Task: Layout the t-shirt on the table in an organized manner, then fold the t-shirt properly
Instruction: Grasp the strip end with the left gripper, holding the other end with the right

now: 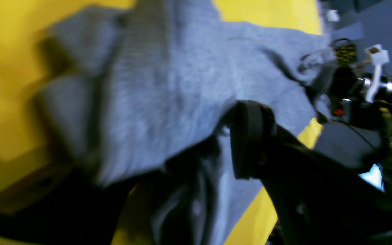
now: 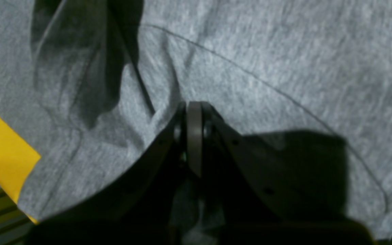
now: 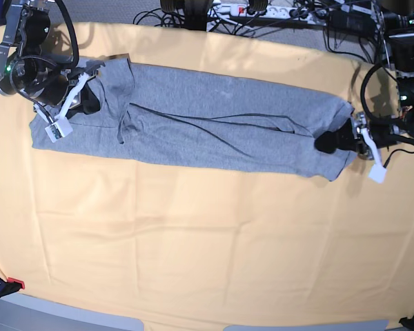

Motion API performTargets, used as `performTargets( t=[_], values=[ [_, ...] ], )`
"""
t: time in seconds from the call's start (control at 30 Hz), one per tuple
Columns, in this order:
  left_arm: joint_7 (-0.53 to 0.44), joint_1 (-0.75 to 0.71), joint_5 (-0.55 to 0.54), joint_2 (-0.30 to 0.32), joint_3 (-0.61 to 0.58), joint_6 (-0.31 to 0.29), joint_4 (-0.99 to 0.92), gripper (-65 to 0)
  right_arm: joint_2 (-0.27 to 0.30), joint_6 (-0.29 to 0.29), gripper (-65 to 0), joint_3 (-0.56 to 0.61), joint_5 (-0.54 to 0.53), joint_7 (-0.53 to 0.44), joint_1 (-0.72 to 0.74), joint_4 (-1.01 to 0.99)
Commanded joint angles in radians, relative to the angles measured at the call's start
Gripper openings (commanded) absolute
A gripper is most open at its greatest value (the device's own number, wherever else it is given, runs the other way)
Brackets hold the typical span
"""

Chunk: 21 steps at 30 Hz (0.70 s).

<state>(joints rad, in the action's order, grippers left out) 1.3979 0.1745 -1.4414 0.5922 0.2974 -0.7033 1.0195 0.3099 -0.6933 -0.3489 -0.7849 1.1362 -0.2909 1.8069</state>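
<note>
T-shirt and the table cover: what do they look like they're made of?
t-shirt: looks like soft knit jersey, probably cotton, matte; heathered grey flecking, fine ribbed texture and limp creases show in the wrist views.
table cover: thin woven-looking cloth, pale yellow-orange, matte; long shallow creases run across it. The fibre cannot be told.

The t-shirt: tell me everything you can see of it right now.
The t-shirt is heather-grey knit, plain side up, no print showing. It lies stretched in a long creased band across the far part of the table, folded lengthwise, with a sleeve bunched at the base view's left end. The right gripper is shut on fabric at that end. The left gripper sits at the opposite end with cloth between its fingers; it is part open; whether it is still closing is unclear.
</note>
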Motion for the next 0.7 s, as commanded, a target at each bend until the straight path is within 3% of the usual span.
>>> performTargets(
  t=[0.0,0.23,0.67],
  values=[
    [-0.002,0.014,-0.007,0.04,0.022,0.005,0.01,-31.7,0.012,-0.005,-65.0,-0.004,-0.003,0.0,0.005,0.009],
    [-0.002,0.006,-0.019,0.071,0.031,0.005,0.01,-31.7,0.012,-0.005,-65.0,-0.004,-0.007,0.0,0.005,0.009],
    [-0.002,-0.013,-0.042,-0.011,0.022,0.005,0.01,-30.4,0.011,-0.005,-65.0,-0.004,-0.03,0.001,0.005,0.009]
  ],
)
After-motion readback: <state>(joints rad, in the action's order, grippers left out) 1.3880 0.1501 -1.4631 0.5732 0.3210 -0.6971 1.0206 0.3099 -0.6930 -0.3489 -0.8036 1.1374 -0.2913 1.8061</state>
